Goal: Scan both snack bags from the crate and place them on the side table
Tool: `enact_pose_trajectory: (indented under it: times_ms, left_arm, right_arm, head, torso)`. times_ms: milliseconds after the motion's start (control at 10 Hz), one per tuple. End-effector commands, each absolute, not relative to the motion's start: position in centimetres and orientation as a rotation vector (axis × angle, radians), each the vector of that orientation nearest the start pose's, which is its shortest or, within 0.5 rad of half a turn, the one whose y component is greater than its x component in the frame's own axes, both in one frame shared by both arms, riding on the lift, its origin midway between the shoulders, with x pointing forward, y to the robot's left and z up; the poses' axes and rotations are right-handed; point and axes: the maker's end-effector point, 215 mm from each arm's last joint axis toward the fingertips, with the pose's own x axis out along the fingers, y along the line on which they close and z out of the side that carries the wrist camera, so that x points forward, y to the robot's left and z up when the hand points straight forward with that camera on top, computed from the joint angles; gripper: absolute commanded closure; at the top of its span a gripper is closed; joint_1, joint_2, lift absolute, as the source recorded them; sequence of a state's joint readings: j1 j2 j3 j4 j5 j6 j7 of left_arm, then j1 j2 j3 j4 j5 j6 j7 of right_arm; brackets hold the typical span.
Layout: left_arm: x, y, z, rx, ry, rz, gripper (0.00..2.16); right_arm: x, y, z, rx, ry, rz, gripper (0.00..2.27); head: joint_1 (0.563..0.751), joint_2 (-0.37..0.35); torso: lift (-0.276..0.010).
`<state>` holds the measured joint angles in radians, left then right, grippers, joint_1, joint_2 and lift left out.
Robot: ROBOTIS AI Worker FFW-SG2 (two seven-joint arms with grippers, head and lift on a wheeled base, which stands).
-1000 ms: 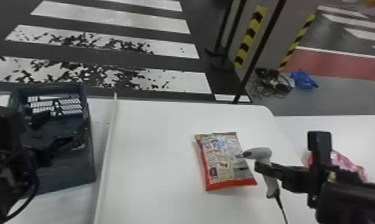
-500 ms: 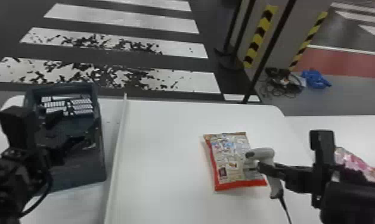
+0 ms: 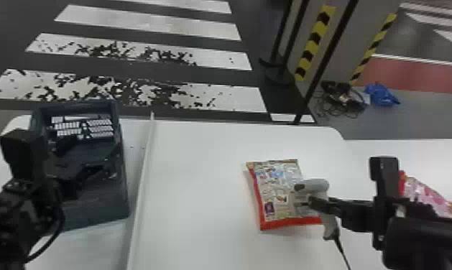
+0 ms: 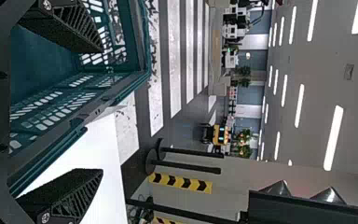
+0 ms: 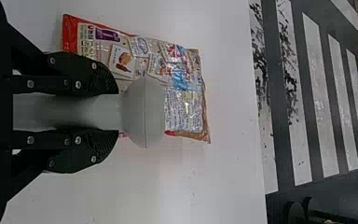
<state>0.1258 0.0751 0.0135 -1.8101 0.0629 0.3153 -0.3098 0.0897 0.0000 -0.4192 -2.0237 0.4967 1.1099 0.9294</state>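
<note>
Head view: scanner (image 3: pixel 316 185) is held betw. fingers of R gripper (image 3: pixel 316 204), over red-edged bag (image 3: pixel 277 190) on table (image 3: pixel 199 179); pink bag (image 3: pixel 428 195) is seen on side table (image 3: pixel 408 152); by L gripper (image 3: pixel 86 158), fingers are spread wide nr. crate (image 3: pixel 95 208)

Taking the red-edged snack bag (image 3: pixel 275 194) as landmark: its right side is passing behind the scanner (image 3: pixel 318 185), and its small print is proving too blurred to read. The right gripper (image 3: pixel 312 201) is masking part of the scanner's handle there; the cable (image 3: pixel 340 249) is running off the head view's bottom edge. Right of the bag, the right arm (image 3: pixel 426 237) is hiding part of the pink snack bag (image 3: pixel 428 195). Left of it, the left gripper (image 3: pixel 81 158) is obscuring some of the crate's (image 3: pixel 122 183) interior. Beyond it, to the right, a blue item (image 3: pixel 381 95) is showing too indistinctly to identify.
</note>
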Motion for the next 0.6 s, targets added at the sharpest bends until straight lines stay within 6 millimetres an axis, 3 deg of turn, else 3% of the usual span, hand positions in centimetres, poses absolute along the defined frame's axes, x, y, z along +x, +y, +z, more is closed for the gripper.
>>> enact_pose_trajectory:
  times_ms: [0,300,500]
  left_arm:
    - [54.6,18.6,-37.4,-0.019,0.203,-0.312,0.08]
    - [54.6,18.5,-37.5,-0.019,0.205,-0.313,0.08]
    - [54.7,18.6,-37.7,-0.02,0.207,-0.311,0.08]
  right_arm:
    - [42.7,-37.4,-45.0,0.126,0.809,0.12,2.24]
    - [43.2,-40.4,-43.3,0.133,0.761,0.06,2.24]
    - [43.7,-44.1,-43.6,0.145,0.737,-0.002,2.24]
  head:
    - [0.695,-0.208]
    - [0.695,-0.224]
    - [0.695,-0.244]
  torso:
    - [-0.098]
    - [-0.098]
    - [-0.098]
